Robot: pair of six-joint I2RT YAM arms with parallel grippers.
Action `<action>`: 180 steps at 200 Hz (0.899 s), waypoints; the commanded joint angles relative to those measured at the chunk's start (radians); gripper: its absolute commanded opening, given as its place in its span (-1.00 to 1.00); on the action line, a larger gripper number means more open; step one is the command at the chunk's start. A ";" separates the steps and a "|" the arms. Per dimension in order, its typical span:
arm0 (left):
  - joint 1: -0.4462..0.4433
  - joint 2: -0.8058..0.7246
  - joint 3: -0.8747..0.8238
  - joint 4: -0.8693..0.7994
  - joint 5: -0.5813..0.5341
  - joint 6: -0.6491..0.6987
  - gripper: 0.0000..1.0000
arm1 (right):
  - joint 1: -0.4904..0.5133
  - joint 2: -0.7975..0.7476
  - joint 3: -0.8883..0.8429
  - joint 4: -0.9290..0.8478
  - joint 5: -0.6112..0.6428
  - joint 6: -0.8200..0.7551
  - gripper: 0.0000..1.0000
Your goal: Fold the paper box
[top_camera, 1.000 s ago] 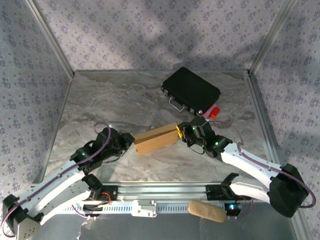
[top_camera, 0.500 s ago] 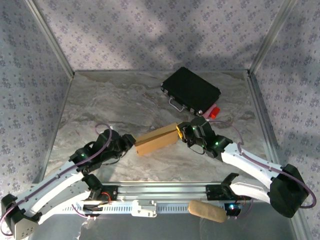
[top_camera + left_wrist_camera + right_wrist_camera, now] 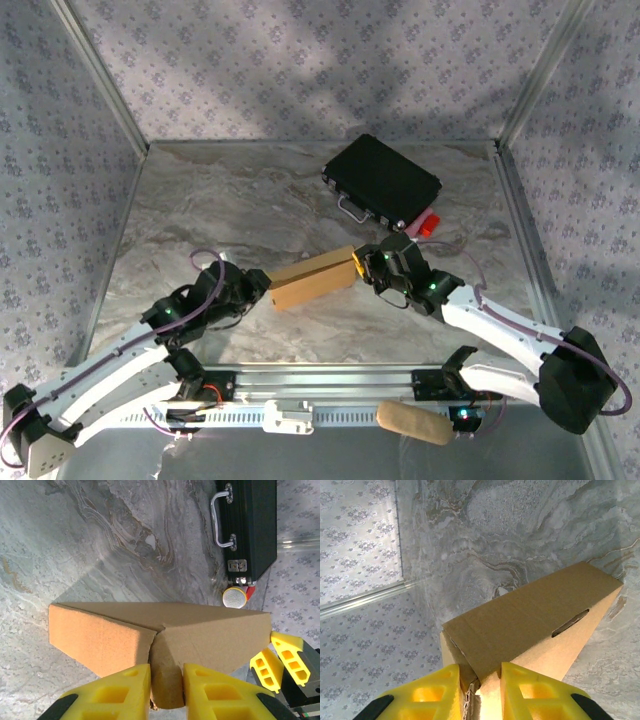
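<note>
Tan kraft cardboard, the paper box (image 3: 312, 279) sits closed up as a long, narrow shape near the middle of the grey marbled table (image 3: 230, 200), between the two arms, its right end angled farther from the bases. The left fingers (image 3: 125, 692), yellow and set narrow, pinch an end flap of the box (image 3: 200, 630) between them. The right fingers (image 3: 432, 692), also narrow, clamp the opposite end, where the cardboard edge (image 3: 530, 615) runs up between them; a slit shows in the side panel. Whether the box rests on the table or is held just above it cannot be told. A black case (image 3: 382, 180) with a metal handle lies well behind, toward the far right corner.
</note>
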 commanded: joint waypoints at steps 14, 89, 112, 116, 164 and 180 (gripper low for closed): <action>-0.029 -0.009 -0.069 -0.040 -0.034 -0.046 -0.54 | 0.003 0.041 -0.050 -0.156 0.011 -0.022 -0.55; -0.043 -0.011 -0.053 -0.031 -0.044 -0.028 -0.54 | 0.002 0.072 -0.063 -0.163 -0.001 -0.026 -0.75; -0.043 -0.032 -0.027 -0.040 -0.052 0.000 -0.51 | 0.004 0.051 -0.049 -0.199 0.018 -0.039 -0.75; -0.044 -0.040 -0.021 -0.047 -0.056 0.003 -0.50 | 0.003 0.044 -0.044 -0.210 0.024 -0.043 -0.75; -0.029 -0.105 -0.003 -0.023 -0.065 0.034 -0.26 | -0.003 0.020 -0.027 -0.226 0.038 -0.048 -0.74; -0.020 -0.078 -0.009 0.019 -0.030 0.030 -0.30 | -0.002 0.030 -0.023 -0.221 0.031 -0.049 -0.74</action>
